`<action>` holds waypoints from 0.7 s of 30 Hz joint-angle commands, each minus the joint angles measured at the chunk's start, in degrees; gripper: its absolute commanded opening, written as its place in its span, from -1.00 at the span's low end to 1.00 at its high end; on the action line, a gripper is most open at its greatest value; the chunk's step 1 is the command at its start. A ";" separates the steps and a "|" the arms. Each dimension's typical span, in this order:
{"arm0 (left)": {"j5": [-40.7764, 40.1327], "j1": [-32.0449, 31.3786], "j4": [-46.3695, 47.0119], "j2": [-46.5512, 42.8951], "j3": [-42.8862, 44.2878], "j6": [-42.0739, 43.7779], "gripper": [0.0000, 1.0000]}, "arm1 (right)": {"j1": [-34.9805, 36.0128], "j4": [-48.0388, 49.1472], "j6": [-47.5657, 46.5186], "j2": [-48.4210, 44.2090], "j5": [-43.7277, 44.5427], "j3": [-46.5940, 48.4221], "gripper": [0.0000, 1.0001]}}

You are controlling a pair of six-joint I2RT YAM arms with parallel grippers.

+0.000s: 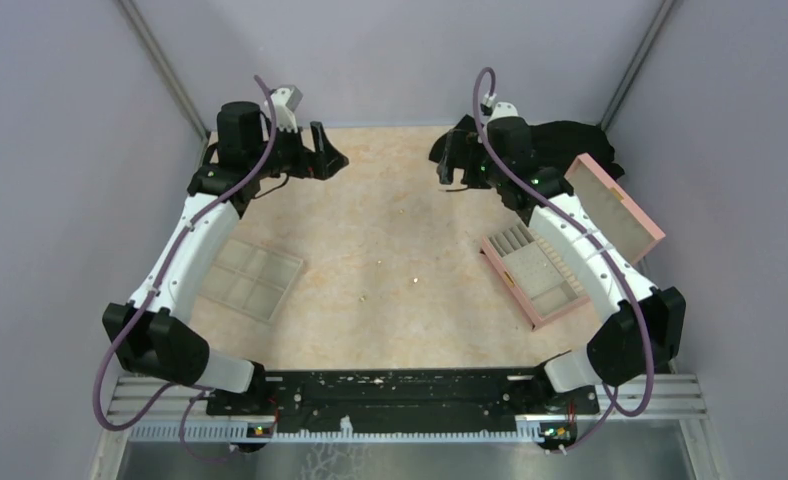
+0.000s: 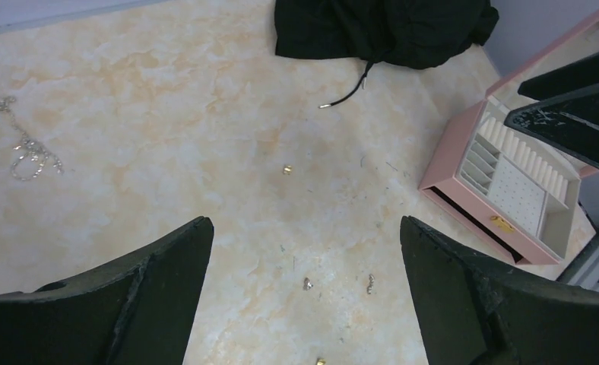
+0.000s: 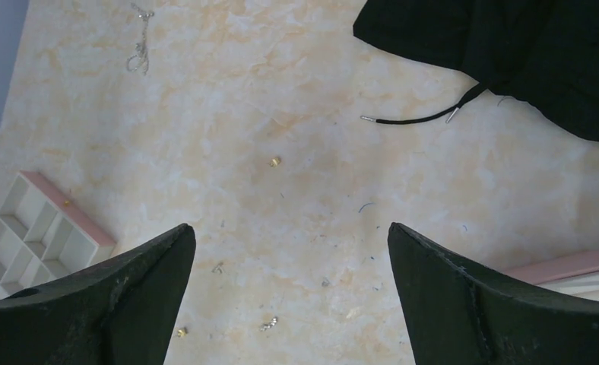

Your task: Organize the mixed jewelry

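The mixed jewelry lies loose on the marbled table as tiny specks (image 1: 414, 280). In the left wrist view I see a gold speck (image 2: 286, 169), two silvery pieces (image 2: 308, 284) and a thin silver chain (image 2: 23, 148). In the right wrist view a gold speck (image 3: 274, 161), a silvery piece (image 3: 269, 324) and the chain (image 3: 138, 57) show. My left gripper (image 1: 332, 158) (image 2: 305, 220) is open and empty, held high over the far left of the table. My right gripper (image 1: 448, 170) (image 3: 289, 226) is open and empty at the far right.
A pink-sided pale grey compartment tray (image 1: 250, 278) lies at the left and shows in the right wrist view (image 3: 30, 236). An open pink compartment box (image 1: 535, 270) (image 2: 509, 190) stands at the right. A black drawstring cloth (image 1: 580, 140) (image 3: 524, 46) lies at the far right corner.
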 commanded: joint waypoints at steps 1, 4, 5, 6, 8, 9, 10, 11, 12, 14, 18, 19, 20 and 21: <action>-6.09 0.28 -0.64 -0.68 0.65 -0.85 0.97 | 0.62 4.64 2.65 -0.76 0.56 0.57 0.92; -9.43 0.94 -1.23 -0.57 -0.22 -2.22 0.97 | 0.62 4.73 2.66 -0.43 0.34 1.08 0.92; -10.21 1.25 -1.49 -0.49 -0.47 -2.71 0.97 | 0.62 4.54 2.60 -0.36 0.42 1.27 0.92; -10.86 1.60 -1.83 -0.27 -0.58 -3.23 0.97 | 0.61 4.24 2.58 -0.31 0.51 1.41 0.92; -13.07 2.06 -2.48 -0.15 -0.69 -3.96 0.97 | 0.62 3.61 2.63 -0.43 1.41 1.32 0.92; -14.93 2.08 -2.75 0.03 -0.69 -4.50 0.97 | 0.62 3.28 2.71 -0.53 2.02 1.10 0.92; -16.62 2.17 -3.24 0.18 -0.74 -5.10 0.98 | 0.62 3.03 3.00 -0.71 2.86 0.76 0.92; -18.53 2.18 -3.70 0.28 -0.84 -5.60 0.97 | 0.62 2.60 3.36 -0.94 3.58 0.50 0.92; -20.27 2.18 -4.31 0.43 -0.93 -6.12 0.97 | 0.62 1.89 3.74 -1.06 4.73 0.33 0.92; -22.89 2.18 -5.31 1.01 -1.63 -7.43 0.97 | 0.62 0.07 4.28 -1.61 6.55 0.46 0.92; -20.31 0.17 -8.46 3.93 -1.24 -6.07 0.97 | 0.53 -2.65 5.58 -4.44 10.27 -1.57 0.92; -20.58 -1.54 -10.14 5.13 -0.22 -5.15 0.97 | 0.53 -3.00 5.93 -5.61 10.83 -2.54 0.92; -22.70 -3.93 -11.30 6.27 0.43 -4.22 0.97 | 0.53 -3.54 6.38 -6.67 11.72 -3.69 0.92; -26.84 -6.15 -11.90 7.16 0.68 -3.06 0.97 | 0.53 -4.25 6.81 -7.92 12.74 -4.85 0.92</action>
